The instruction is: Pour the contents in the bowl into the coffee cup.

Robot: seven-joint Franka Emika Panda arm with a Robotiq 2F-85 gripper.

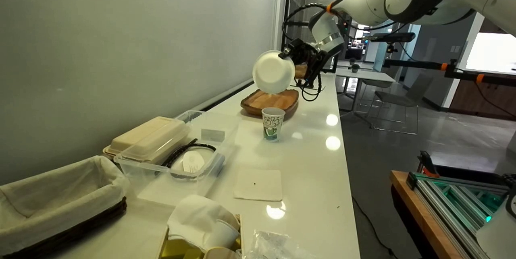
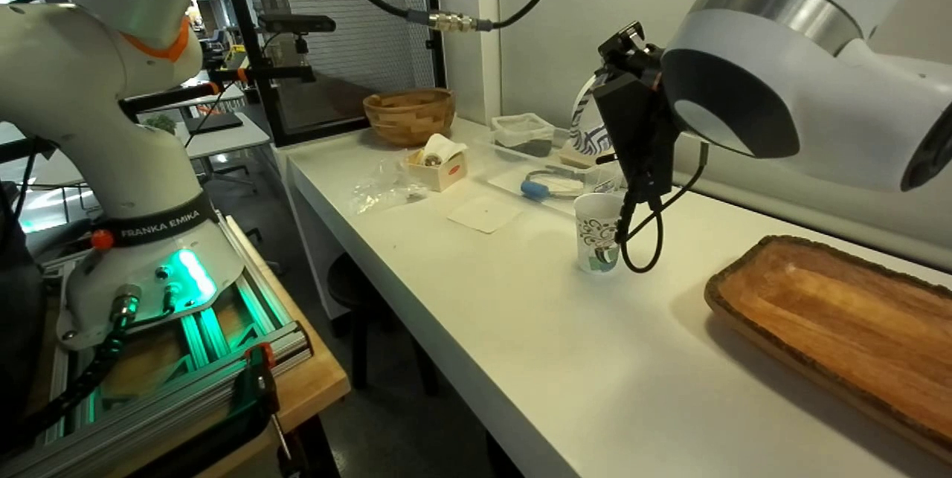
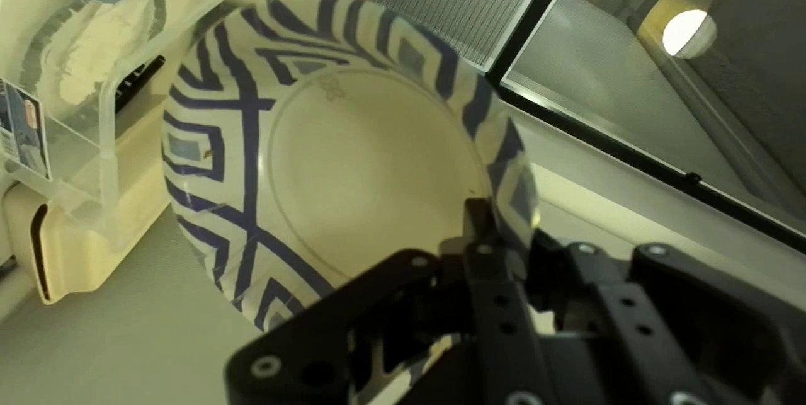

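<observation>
The bowl [image 1: 272, 74] is tilted almost on edge in the air, its plain pale outside facing that exterior view. Its blue-patterned inside [image 3: 371, 165] fills the wrist view and looks bare apart from tiny dark specks. In an exterior view the bowl [image 2: 589, 128] is partly hidden behind the gripper. My gripper [image 3: 513, 238] is shut on the bowl's rim, one finger inside and one outside; it also shows in an exterior view [image 1: 289, 52]. The white coffee cup [image 1: 273, 125] stands upright on the table, lower than the bowl; it also shows in an exterior view [image 2: 597, 233]. The wrist view does not show the cup.
A brown wooden tray [image 2: 811, 307] lies near the cup. A transparent plastic container [image 1: 177, 170] with a coiled cable and a beige clamshell box [image 1: 141, 138] stand along the wall. A flat napkin [image 1: 258, 186], a small box [image 2: 444, 169] and a cloth-lined basket [image 1: 60, 198] are farther along.
</observation>
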